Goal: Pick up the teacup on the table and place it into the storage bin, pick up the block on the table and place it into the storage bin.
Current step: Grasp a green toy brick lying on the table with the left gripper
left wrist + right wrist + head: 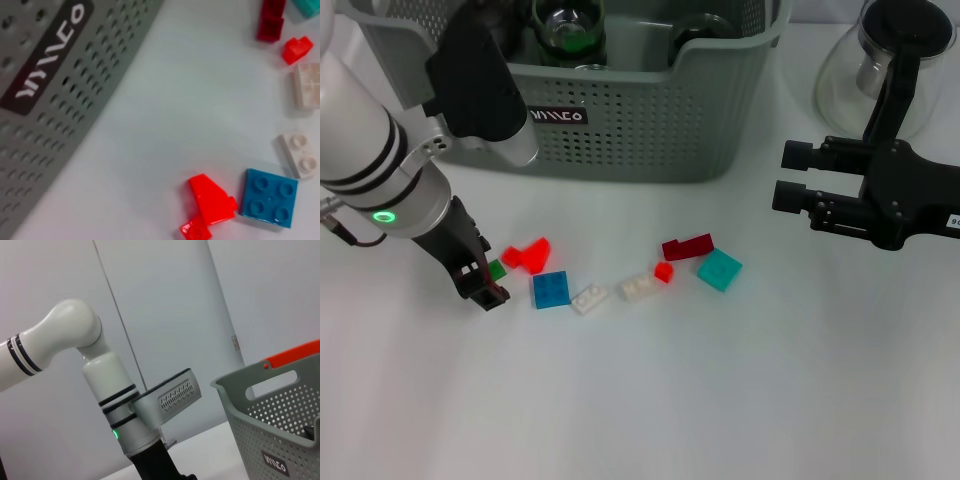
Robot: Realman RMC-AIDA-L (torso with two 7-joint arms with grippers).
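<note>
The grey-green storage bin (630,120) stands at the back of the table, its black label facing me; its wall also shows in the left wrist view (50,110) and the right wrist view (270,430). Dark glass vessels (570,25) sit inside it. No teacup shows on the table. Several blocks lie in front of it: green (497,268), red (527,254), blue (551,290), white (589,298), teal (719,269). My left gripper (485,288) is low at the table, touching or right beside the green block. My right gripper (794,176) hovers open and empty at the right.
A glass teapot with a black handle (890,60) stands at the back right, behind the right arm. More blocks lie mid-table: white (640,287), small red (663,271), dark red (687,246). The left wrist view shows the red block (210,200) and the blue block (269,197).
</note>
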